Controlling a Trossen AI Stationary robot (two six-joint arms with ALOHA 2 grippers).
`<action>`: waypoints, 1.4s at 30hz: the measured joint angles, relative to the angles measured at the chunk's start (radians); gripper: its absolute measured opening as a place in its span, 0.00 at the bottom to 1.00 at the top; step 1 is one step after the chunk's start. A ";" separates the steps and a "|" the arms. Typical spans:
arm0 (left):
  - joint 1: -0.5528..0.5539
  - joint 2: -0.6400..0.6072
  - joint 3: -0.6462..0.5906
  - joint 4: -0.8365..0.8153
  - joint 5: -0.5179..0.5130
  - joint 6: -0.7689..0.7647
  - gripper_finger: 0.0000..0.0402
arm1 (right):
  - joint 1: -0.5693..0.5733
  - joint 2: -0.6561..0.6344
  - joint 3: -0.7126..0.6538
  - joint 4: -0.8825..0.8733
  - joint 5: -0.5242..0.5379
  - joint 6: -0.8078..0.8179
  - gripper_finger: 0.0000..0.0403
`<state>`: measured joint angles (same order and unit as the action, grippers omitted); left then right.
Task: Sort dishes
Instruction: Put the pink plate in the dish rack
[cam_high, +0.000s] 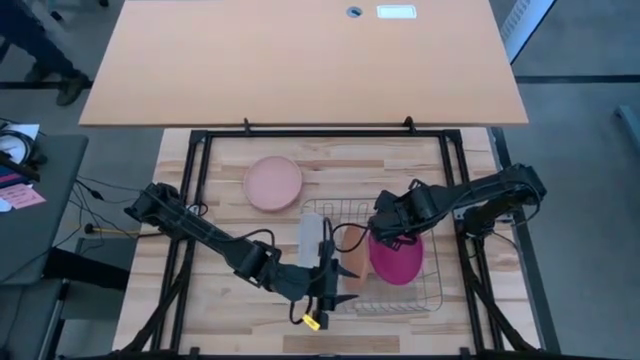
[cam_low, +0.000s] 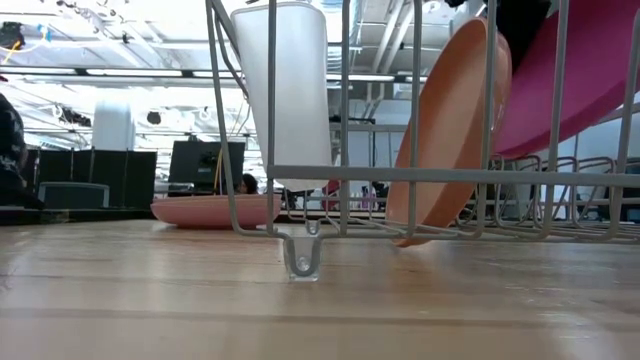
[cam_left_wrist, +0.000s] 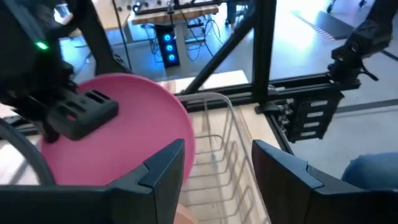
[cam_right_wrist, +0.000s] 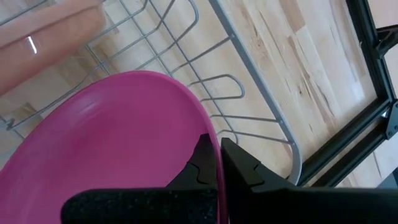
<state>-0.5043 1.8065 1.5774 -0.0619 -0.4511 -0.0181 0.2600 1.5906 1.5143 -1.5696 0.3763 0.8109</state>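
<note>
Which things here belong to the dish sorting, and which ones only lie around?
Belong to the job:
- magenta plate, held at its rim by the shut right gripper
- orange plate, leaning in the rack
- pale pink plate, flat on the table
- left gripper, open

- wire rack
- white tray

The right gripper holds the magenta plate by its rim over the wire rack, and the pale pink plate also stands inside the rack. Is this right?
Not entirely. The right gripper does pinch the magenta plate over the wire rack, but the pale pink plate lies flat on the table outside it, as the high view shows.
</note>
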 joint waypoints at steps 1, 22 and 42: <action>0.003 0.000 0.007 -0.009 0.000 0.000 0.45 | 0.000 0.000 0.000 -0.001 0.000 0.000 0.01; 0.005 0.001 0.031 -0.061 -0.005 0.011 0.45 | 0.000 0.001 0.000 -0.001 -0.001 0.019 0.02; 0.005 0.001 0.030 -0.061 -0.007 0.011 0.45 | 0.009 0.002 -0.001 -0.001 -0.010 0.083 0.05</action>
<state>-0.4992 1.8072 1.6077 -0.1230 -0.4578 -0.0074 0.2687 1.5921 1.5135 -1.5703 0.3662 0.8935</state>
